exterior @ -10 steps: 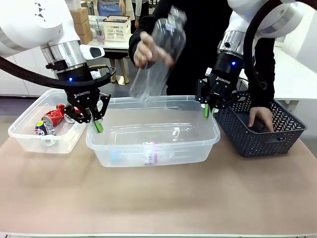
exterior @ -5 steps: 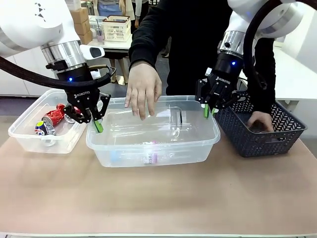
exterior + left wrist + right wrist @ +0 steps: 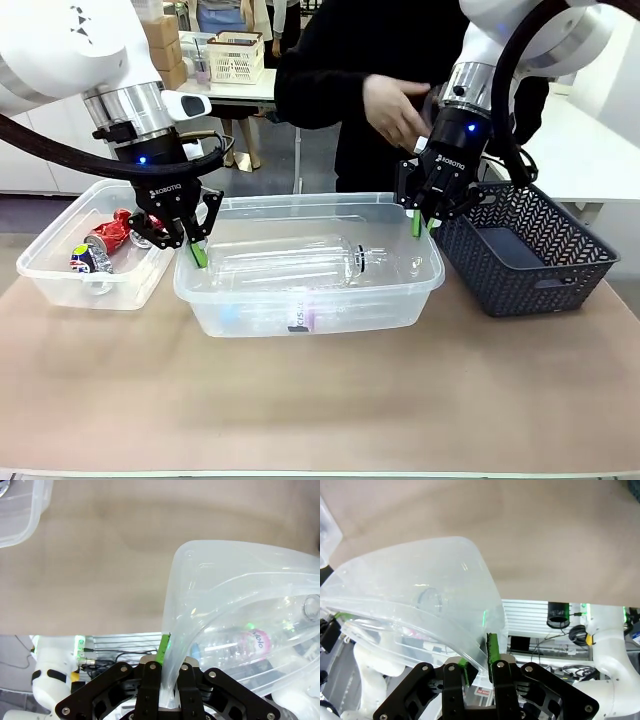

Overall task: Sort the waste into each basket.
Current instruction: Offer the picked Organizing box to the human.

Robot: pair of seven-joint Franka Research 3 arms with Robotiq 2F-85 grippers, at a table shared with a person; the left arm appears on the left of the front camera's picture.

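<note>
A clear basket stands mid-table with clear plastic bottles lying in it, one with a pale pink label. My left gripper is shut on the rim at its left corner. My right gripper is shut on the rim at its right corner. A second clear basket at the left holds a crushed red can and a blue can.
A dark grey lattice-sided basket stands at the right, just beyond my right gripper. The person's hand hovers above the table beside my right arm. Bare tabletop lies along the near side.
The person has dropped a large clear bottle into the middle basket and pulled that hand up and to the right. Their other hand has left the dark basket. Both grippers stay put.
</note>
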